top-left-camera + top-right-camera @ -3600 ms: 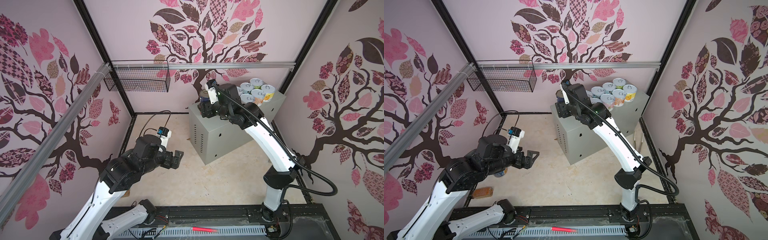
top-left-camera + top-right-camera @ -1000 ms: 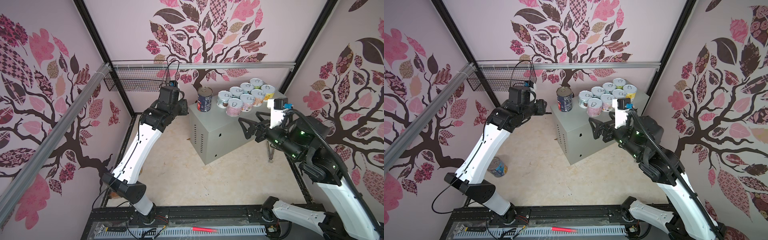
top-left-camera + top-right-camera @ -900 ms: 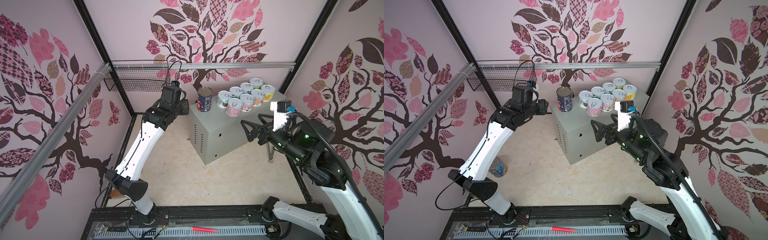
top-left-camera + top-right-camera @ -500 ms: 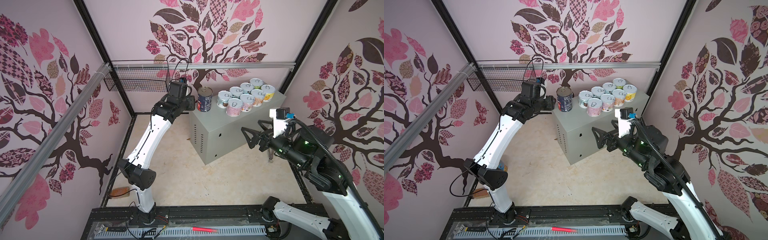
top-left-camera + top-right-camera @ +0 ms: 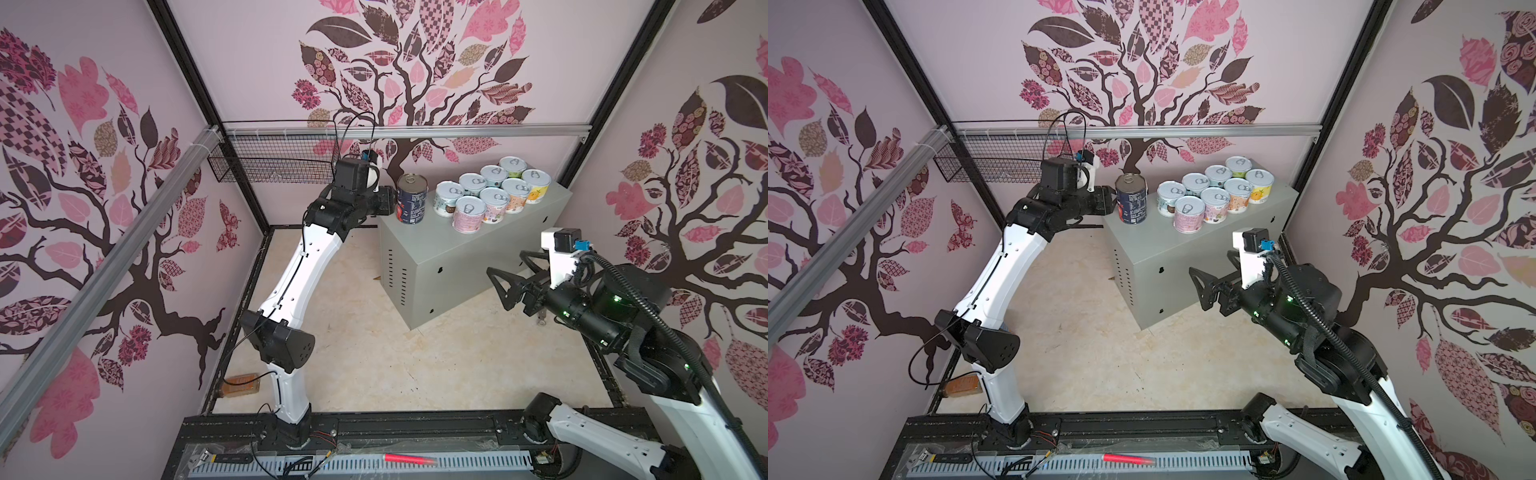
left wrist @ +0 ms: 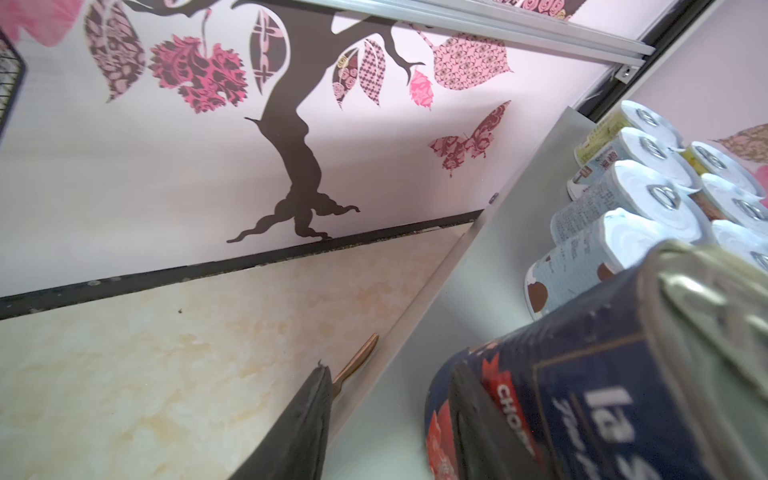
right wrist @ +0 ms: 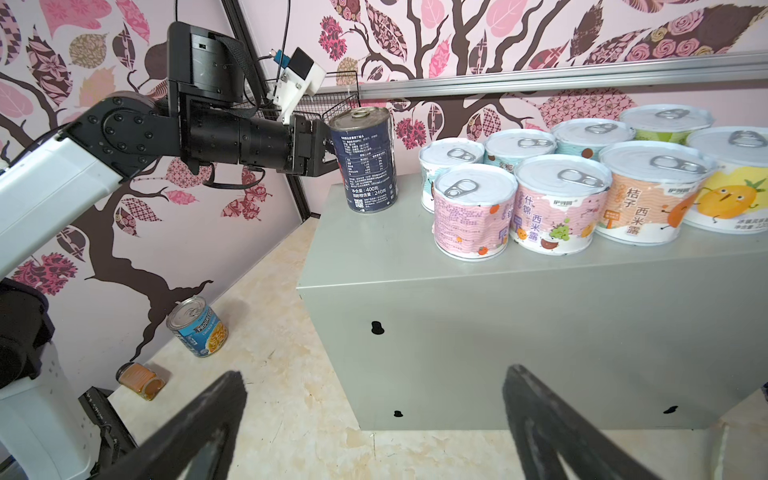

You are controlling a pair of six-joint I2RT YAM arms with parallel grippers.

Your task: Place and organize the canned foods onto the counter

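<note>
Beige floor point(image 5: 374, 357), both top views: short cans point(image 5: 494, 195) clustered on counter point(image 5: 469, 249); dark can point(image 5: 412, 198) upright at its end, left gripper point(image 5: 388, 200) beside it. Left wrist: jaws apart, nothing between them, one finger point(image 6: 482, 419) against the navy label. Right wrist: right gripper point(image 7: 374, 372) spread, empty; blue can point(image 7: 197, 326) on floor. You're probably nudging dark can into line; fetch blue next.

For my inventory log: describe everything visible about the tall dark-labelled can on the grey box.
The tall dark-labelled can is a metal cylinder with a silver lid, pull tab in place, and a navy label with white print and red patches. It stands upright on top of the grey box, near its left corner, apart from the short cans. The left gripper, jaws partly open, sits at its side; one finger overlaps its label in the left wrist view, contact unclear.
</note>
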